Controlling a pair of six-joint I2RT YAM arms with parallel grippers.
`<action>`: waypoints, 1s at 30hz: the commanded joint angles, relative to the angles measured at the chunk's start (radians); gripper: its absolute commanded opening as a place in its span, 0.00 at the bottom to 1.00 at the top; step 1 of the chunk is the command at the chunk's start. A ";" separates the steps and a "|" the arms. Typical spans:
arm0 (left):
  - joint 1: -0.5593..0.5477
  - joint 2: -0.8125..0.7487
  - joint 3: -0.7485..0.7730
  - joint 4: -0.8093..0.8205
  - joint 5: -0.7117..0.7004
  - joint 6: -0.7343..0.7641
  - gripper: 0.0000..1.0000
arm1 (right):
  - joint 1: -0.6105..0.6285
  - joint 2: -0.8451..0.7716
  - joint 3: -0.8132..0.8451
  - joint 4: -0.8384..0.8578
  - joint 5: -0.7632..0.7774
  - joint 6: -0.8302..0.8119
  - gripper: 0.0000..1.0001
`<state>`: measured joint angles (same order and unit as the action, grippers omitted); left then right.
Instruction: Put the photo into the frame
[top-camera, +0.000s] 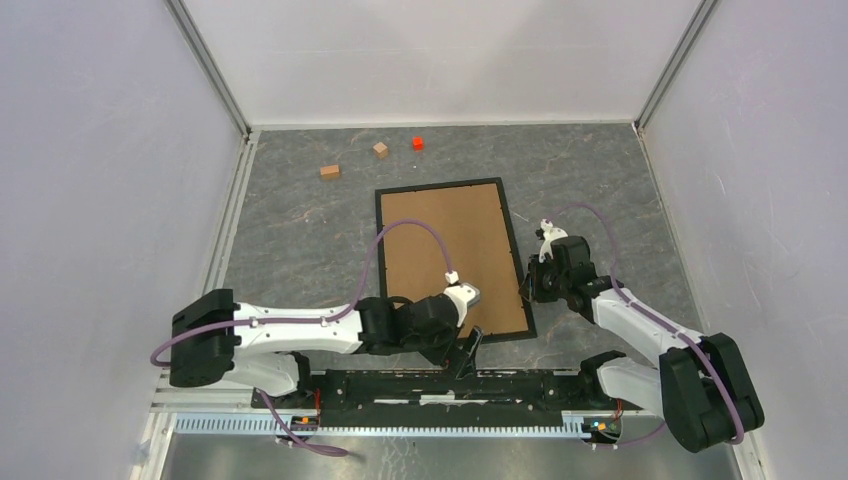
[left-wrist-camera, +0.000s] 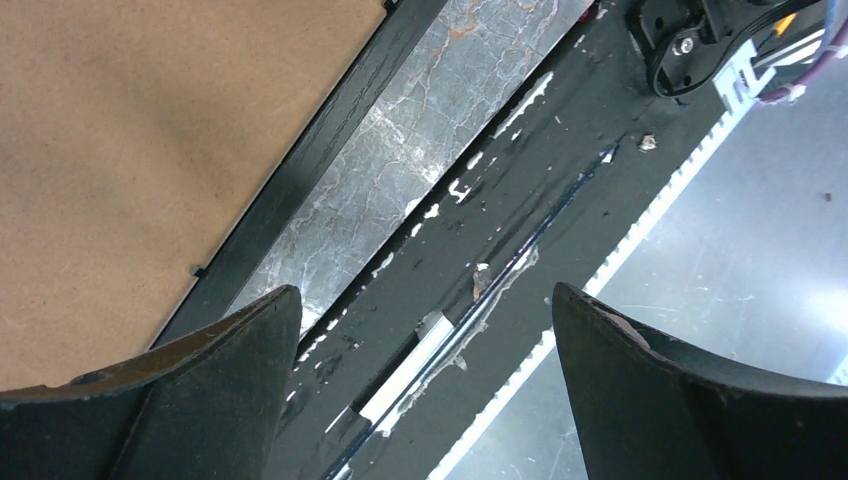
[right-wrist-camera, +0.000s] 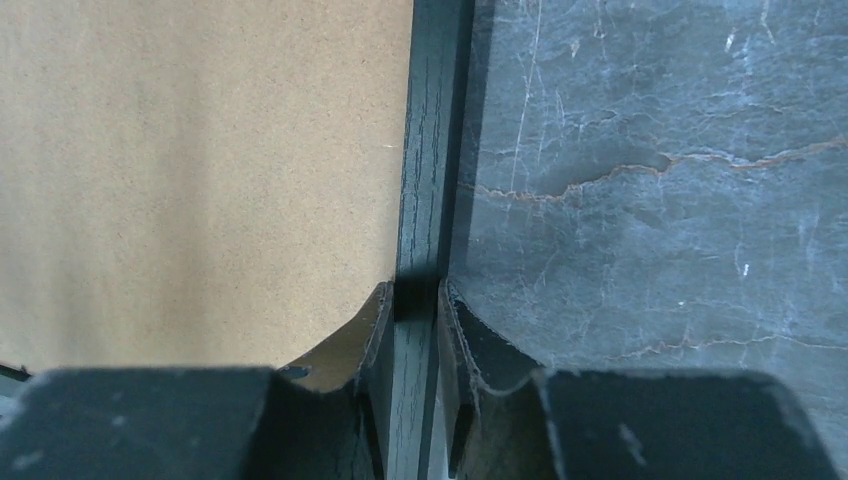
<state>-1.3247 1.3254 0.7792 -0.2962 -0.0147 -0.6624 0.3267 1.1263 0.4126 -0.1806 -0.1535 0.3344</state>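
The black frame (top-camera: 437, 187) lies flat in the middle of the table, back side up, with a brown backing board (top-camera: 452, 262) filling it. No photo shows in any view. My right gripper (top-camera: 533, 290) is shut on the frame's right edge; in the right wrist view its fingers (right-wrist-camera: 415, 290) pinch the thin black rail (right-wrist-camera: 432, 150) beside the board (right-wrist-camera: 200, 170). My left gripper (top-camera: 468, 352) is open and empty, just past the middle of the frame's near edge. In the left wrist view its jaws (left-wrist-camera: 425, 295) stand wide apart over the black base rail, with the frame edge (left-wrist-camera: 330, 140) to the left.
Two small wooden cubes (top-camera: 330, 171) (top-camera: 380, 150) and a red cube (top-camera: 418, 143) lie at the back of the table. A black mounting rail (top-camera: 450, 385) runs along the near edge. White walls close in the left, right and back.
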 joint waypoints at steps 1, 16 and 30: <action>-0.030 0.034 0.069 0.017 -0.096 0.080 1.00 | 0.002 0.020 -0.073 0.017 0.019 0.032 0.22; -0.160 0.338 0.349 -0.136 -0.405 0.260 1.00 | 0.003 -0.056 0.084 -0.177 -0.023 0.046 0.00; -0.278 0.608 0.573 -0.241 -0.714 0.382 0.99 | 0.002 -0.097 0.155 -0.225 -0.034 0.104 0.00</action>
<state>-1.5925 1.8889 1.2949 -0.5114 -0.5789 -0.3515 0.3271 1.0626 0.4919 -0.4332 -0.1577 0.4000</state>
